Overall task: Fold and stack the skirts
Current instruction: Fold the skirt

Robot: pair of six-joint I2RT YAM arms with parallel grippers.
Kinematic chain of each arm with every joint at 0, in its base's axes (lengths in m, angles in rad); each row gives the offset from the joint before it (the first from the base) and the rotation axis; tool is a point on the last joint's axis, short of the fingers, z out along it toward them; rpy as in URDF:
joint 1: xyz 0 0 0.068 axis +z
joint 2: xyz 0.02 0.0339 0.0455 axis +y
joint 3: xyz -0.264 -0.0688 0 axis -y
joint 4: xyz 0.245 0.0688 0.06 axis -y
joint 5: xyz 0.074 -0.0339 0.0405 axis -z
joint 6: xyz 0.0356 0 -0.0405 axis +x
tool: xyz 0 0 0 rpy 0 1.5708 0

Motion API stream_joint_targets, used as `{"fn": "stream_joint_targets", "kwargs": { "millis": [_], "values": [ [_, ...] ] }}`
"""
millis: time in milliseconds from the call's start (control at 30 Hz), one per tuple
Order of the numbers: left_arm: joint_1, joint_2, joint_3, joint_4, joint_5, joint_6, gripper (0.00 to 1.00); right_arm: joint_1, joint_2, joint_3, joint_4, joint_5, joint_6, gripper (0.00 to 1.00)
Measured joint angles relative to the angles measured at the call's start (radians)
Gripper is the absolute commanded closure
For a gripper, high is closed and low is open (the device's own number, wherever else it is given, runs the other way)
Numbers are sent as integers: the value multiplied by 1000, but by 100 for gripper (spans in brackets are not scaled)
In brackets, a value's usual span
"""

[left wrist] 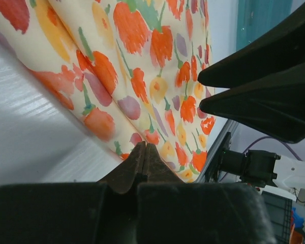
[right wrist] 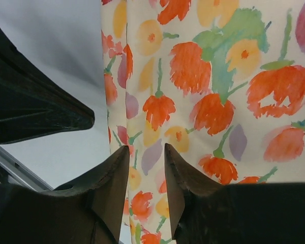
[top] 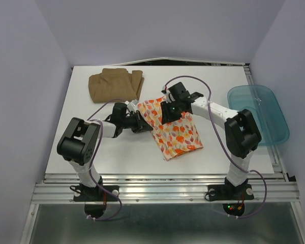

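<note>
**Top external view.** The white table (top: 91, 147) carries both garments. The tan skirt (top: 114, 84) lies folded at the far left corner, well apart from both grippers. The floral skirt (top: 175, 129) lies near the table's middle as a folded oblong, set at a slant. The left gripper (top: 144, 122) is at its left edge, and the right gripper (top: 168, 111) is over its far part. The two grippers are close together, and the right gripper covers the far right corner of the cloth. A teal tub (top: 259, 114) sits at the right edge of the table, apart from the cloth. Purple cables (top: 213, 109) loop over the right arm. Finger positions cannot be read from this view.

**Left wrist view.** The left gripper (left wrist: 145, 147) is fully closed, with its tips pressed together at the edge of the floral skirt (left wrist: 142, 66). I cannot tell whether any cloth is pinched between them. The right gripper (left wrist: 200, 93) enters from the right as two dark wedges with a narrow gap between them, and it hides part of the print. A strip of the teal tub (left wrist: 264, 20) shows behind it. Bare table (left wrist: 35, 132) shows to the left of the cloth.

**Right wrist view.** The right gripper (right wrist: 146, 152) stands partly open. Its tips are set apart, and a folded edge of the floral skirt (right wrist: 213, 76) shows flat in the gap, not clamped. One finger (right wrist: 40, 109) of the left gripper blocks the left side of the view, over bare table (right wrist: 76, 56). Only this view shows the gap clearly.
</note>
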Motion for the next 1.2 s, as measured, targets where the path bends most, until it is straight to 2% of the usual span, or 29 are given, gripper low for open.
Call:
{"fn": "stream_joint_targets", "kwargs": {
  "millis": [533, 800, 900, 967, 1067, 1200],
  "values": [
    [-11, 90, 47, -34, -76, -3, 100, 108, 83, 12, 1, 105, 2, 60],
    [-11, 90, 48, -52, -91, 5, 100, 156, 173, 96, -13, 204, -3, 60],
    [-11, 92, 48, -52, -94, 5, 100, 162, 200, 127, -17, 230, -9, 65],
    [-11, 95, 48, -52, -95, 6, 100, 162, 214, 140, -19, 248, -10, 74],
    [-11, 101, 48, -52, -97, 7, 100, 162, 219, 145, -27, 268, -16, 80],
    [-11, 107, 50, -55, -99, 9, 100, 162, 220, 154, -39, 290, -21, 96]
  ]
}}
